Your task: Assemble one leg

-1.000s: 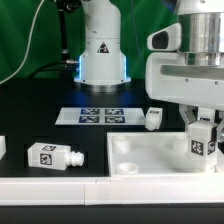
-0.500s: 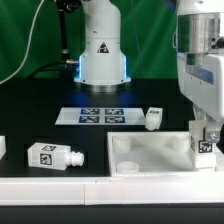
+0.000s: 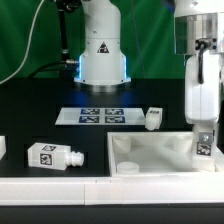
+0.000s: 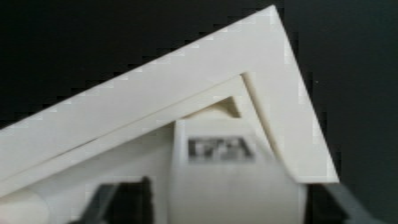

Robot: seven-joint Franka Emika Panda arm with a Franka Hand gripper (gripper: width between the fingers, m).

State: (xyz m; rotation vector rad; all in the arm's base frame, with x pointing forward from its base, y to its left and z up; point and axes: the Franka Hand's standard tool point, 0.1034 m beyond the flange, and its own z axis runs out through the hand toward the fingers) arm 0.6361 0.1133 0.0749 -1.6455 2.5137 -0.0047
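Observation:
My gripper (image 3: 203, 138) is at the exterior view's right, shut on a white leg (image 3: 203, 148) with a black-and-white tag. It holds the leg upright at the right corner of the white tray-like tabletop (image 3: 150, 152). In the wrist view the held leg (image 4: 222, 160) stands between my dark fingers (image 4: 121, 205), with my gripper (image 4: 222, 208) over the tabletop's corner (image 4: 169, 95). Whether the leg touches the tabletop is hidden. Another leg (image 3: 52, 156) lies on its side at the front left. A third leg (image 3: 153, 118) lies behind the tabletop.
The marker board (image 3: 98, 116) lies flat in front of the robot base (image 3: 103, 55). A small white part (image 3: 2, 147) shows at the left edge. A pale strip runs along the table's front edge.
My gripper has turned at the wrist. The leg still sits at the tabletop's right corner. The other parts have not moved.

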